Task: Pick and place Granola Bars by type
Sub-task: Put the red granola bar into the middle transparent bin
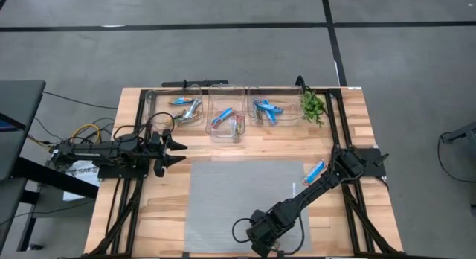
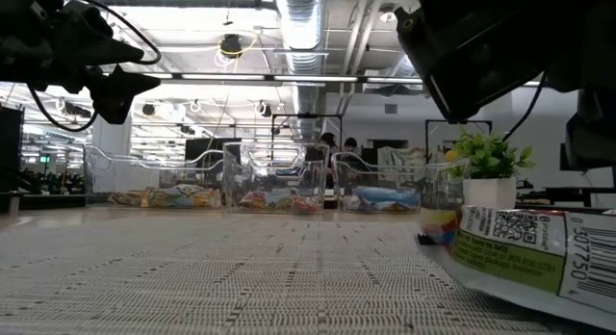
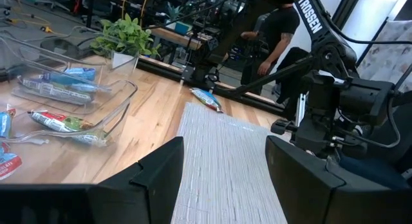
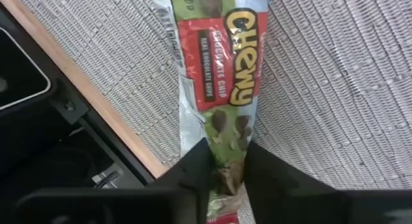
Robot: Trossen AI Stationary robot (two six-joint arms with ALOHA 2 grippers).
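My right gripper [image 4: 226, 185] is low over the near edge of the grey mat [image 1: 223, 192] and is shut on a green-and-red "Chewy" granola bar [image 4: 225, 89]. In the low view this bar [image 2: 515, 253] fills the right foreground. A blue bar [image 1: 314, 170] lies flat on the wood beside the mat's far right corner. More bars, blue and mixed, lie in three clear bins [image 1: 227, 117] along the far edge. My left gripper [image 1: 177, 151] hovers open left of the mat, near the left bin. My right gripper pinches the Chewy bar between its two fingers at one end of the wrapper [image 4: 226, 156], gripping across its width from above. The rest of the bar stretches away over the mat, near the table's near edge. Whether it is lifted clear cannot be told.
A small green plant in a white pot [image 1: 312, 106] stands right of the bins at the far right. Black frame rails run along both sides of the wooden table [image 1: 149, 214]. People stand in the room beyond the table [image 3: 277, 31].
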